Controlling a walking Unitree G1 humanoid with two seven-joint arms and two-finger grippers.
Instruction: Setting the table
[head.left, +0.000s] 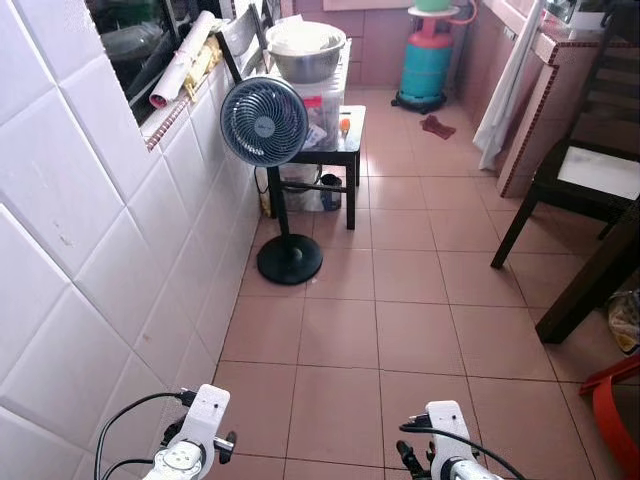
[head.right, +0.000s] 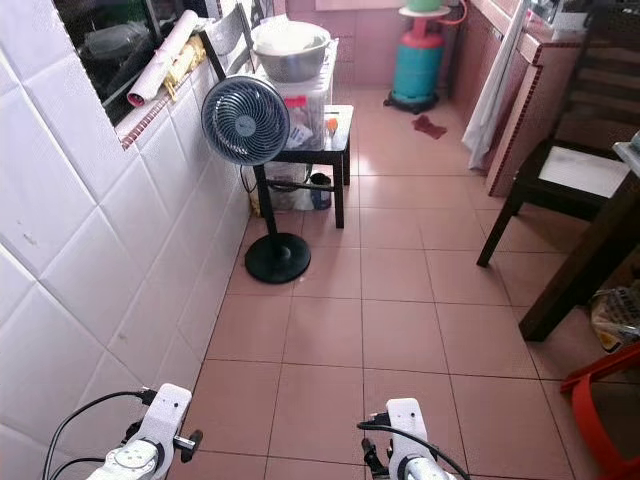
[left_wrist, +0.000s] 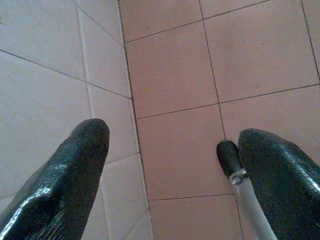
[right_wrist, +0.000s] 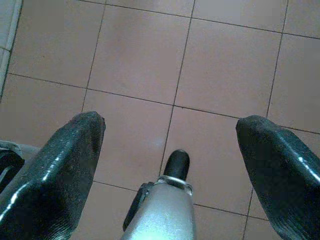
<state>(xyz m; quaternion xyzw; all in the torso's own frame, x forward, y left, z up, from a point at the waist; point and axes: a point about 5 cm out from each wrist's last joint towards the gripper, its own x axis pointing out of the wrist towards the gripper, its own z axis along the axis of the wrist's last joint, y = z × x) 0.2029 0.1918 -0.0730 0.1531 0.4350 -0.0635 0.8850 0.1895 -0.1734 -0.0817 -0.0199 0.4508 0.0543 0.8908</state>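
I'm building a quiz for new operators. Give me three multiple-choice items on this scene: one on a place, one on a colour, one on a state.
1. Where does the standing fan stand?
A. beside the white tiled wall
B. on the dark chair
C. next to the gas cylinder

2. What colour is the gas cylinder?
A. yellow
B. teal
C. black

3. How do the left tool and right tool stand?
A. both open, holding nothing
B. both shut
C. left clamped on a plate

Key: 1 A, its round base sits on the floor by the wall; 2 B, teal body; 3 A, the wrist views show floor tiles between spread fingers.
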